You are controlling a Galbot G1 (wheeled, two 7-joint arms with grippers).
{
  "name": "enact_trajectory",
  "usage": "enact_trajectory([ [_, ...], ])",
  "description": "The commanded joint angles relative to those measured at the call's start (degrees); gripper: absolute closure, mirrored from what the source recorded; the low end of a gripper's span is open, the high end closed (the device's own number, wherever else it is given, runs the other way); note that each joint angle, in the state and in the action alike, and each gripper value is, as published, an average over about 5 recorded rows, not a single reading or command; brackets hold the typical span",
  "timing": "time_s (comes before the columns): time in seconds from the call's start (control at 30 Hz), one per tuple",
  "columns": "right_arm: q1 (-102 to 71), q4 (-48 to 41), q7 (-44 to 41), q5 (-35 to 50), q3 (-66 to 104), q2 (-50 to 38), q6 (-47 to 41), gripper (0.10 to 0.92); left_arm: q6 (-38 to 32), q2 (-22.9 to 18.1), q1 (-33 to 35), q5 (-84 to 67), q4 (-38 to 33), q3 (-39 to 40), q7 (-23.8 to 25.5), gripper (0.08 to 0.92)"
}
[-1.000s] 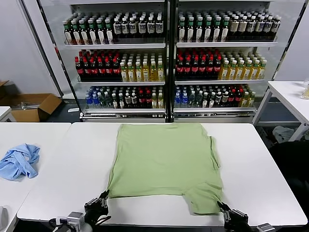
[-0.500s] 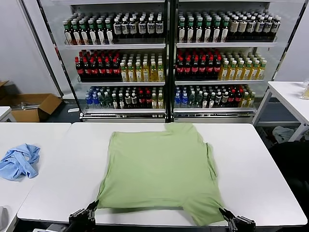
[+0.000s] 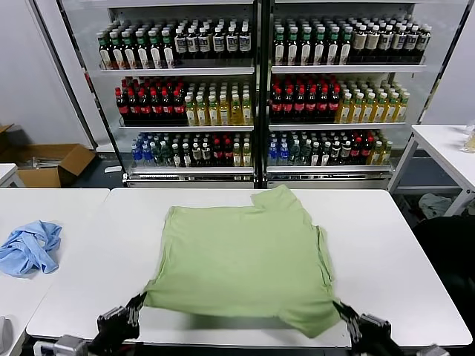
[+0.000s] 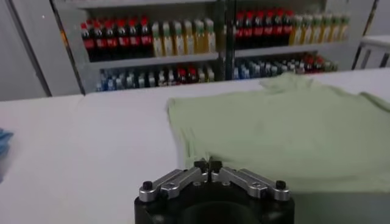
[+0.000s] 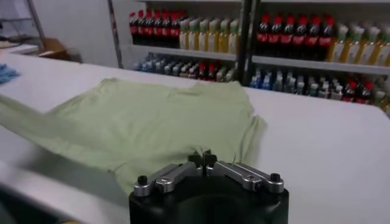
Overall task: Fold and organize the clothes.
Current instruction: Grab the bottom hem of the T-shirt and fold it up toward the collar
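Gripping the near side at 2 corners, the robot's claws hold a light green shirt (image 3: 241, 259) taut over the front edge of the white table (image 3: 401, 259). The left claw (image 3: 136, 305) is pressed together on the hem's near corner, and the right claw (image 3: 343, 310) pinches the cloth at the right corner, next to a sleeve. Both wrist views show the fingertips meeting with fabric between them. The shirt lies plain side up, most of its body spread flat on the table, the far sleeve sticking out toward the drinks shelves (image 3: 260, 89). A blue cloth (image 3: 30, 246) sits well apart on the neighbouring table.

The fold itself looks barely begun. The main risk, judging from the grips, is thin purchase: each claw holds only the very edge, so a quick lift could let 1 corner slip free and drop the near side crooked. Uneven pull between the 2 arms could also skew the shirt further, and the far sleeve may crease into the fold if it is not kept flat.
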Motion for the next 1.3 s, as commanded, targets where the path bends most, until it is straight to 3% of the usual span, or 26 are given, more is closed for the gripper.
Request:
enact_trajectory([
  [0.03, 18.6, -8.4, 4.5, 3.0, -7.9, 0.3, -4.1, 0.916, -2.3, 0.0, -20.5, -4.9, 15.6, 5.0, 3.1, 0.916],
  [0.37, 31.2, -17.3, 4.8, -2.7, -18.5, 7.3, -5.0, 0.916, -3.9, -1.3, -31.7, -2.6, 28.4, 8.8, 6.6, 0.916],
  [0.67, 35.6, -21.9, 4.3, -4.6, -19.7, 8.1, -4.8, 0.916, -4.1, -2.3, -35.3, 1.3, 32.3, 11.5, 8.0, 0.916],
  [0.93, 37.4, -27.0, 2.4, -9.0, -22.9, 9.8, -5.1, 0.916, -4.1, -3.3, -38.0, 6.5, 40.0, 13.7, 8.8, 0.915],
  [1.07, 37.2, -28.0, 2.6, -10.2, -23.7, 10.5, -5.6, 0.875, -4.0, -4.0, -36.8, 9.4, 40.1, 14.5, 8.8, 0.857],
  [1.3, 35.3, -25.2, 3.0, -9.7, -21.1, 9.5, -5.7, 0.678, -4.3, -3.9, -34.3, 8.9, 35.4, 12.4, 8.5, 0.66],
])
